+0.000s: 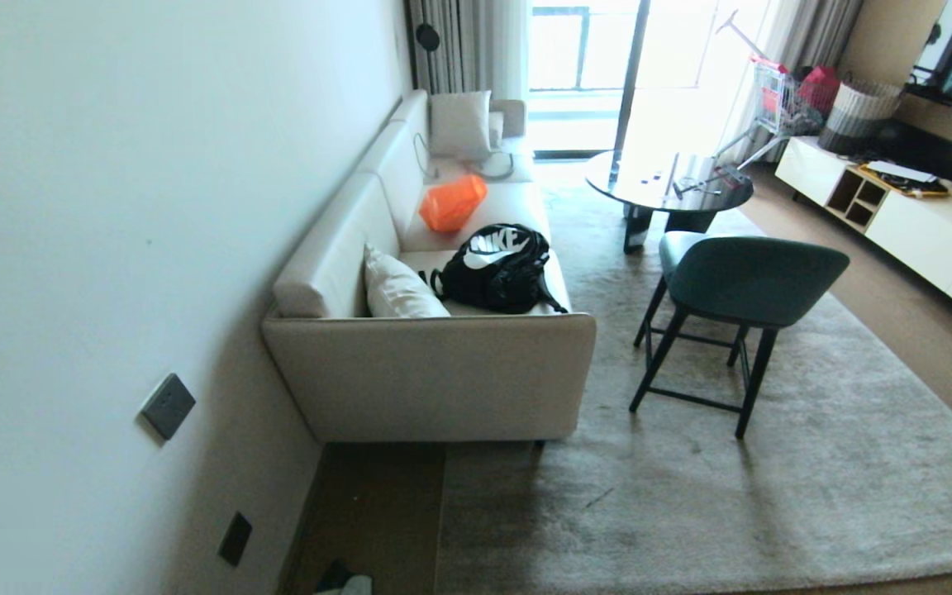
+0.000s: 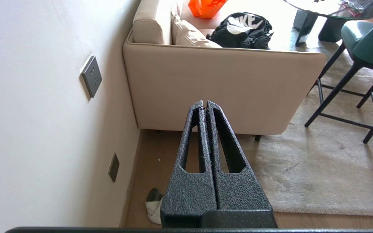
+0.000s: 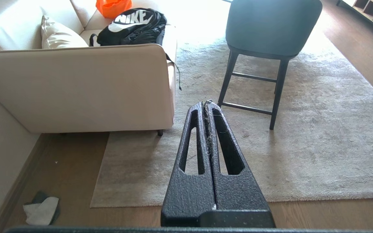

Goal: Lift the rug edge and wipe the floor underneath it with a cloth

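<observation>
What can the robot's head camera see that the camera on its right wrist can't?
Only the head view shows the round dark glass table, most of the long white TV cabinet and the sunlit window. Only the right wrist view shows the shut right gripper and the whole small white and dark cloth lying on the brown wood floor near the pale plush rug's corner. Both show the cream sofa, black backpack, orange bag and green chair.

A cream sofa (image 1: pixel 443 364) stands against a white wall (image 1: pixel 112 207). Bright daylight floods the window (image 1: pixel 583 49) behind 1 round table (image 1: pixel 666 186).
</observation>
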`<state>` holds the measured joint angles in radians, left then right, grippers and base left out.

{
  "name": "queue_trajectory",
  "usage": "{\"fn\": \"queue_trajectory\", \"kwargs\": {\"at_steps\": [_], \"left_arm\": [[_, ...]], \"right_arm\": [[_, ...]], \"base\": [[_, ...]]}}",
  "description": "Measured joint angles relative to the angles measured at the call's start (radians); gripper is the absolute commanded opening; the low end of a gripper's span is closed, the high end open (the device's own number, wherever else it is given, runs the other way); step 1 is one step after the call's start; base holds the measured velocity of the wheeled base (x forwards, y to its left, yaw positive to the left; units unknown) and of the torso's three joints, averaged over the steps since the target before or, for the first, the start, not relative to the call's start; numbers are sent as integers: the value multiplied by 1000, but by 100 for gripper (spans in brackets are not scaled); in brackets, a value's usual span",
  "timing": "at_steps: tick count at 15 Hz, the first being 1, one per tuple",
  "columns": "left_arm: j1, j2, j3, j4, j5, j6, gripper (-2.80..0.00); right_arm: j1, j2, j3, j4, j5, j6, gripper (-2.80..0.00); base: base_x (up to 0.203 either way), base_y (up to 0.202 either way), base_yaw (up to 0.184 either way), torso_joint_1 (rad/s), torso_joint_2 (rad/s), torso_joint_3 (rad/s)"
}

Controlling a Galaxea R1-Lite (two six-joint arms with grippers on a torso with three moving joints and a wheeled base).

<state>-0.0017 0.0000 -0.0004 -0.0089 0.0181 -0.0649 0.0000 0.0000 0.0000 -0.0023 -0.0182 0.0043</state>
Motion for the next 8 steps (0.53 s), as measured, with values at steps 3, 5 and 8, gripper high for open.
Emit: {"fn": "queue_trajectory", "kwargs": {"at_steps": [3,5,8], "left_arm": [[0,0,0,0,0,0,-280],[0,0,0,0,0,0,-280],[0,0,0,0,0,0,-280]], "right_arm": [[0,0,0,0,-1,5,-280],[0,0,0,0,0,5,-280],[0,0,0,0,0,4,-280]], "base": [[0,0,0,0,0,0],[0,0,0,0,0,0],[0,0,0,0,0,0]]}}
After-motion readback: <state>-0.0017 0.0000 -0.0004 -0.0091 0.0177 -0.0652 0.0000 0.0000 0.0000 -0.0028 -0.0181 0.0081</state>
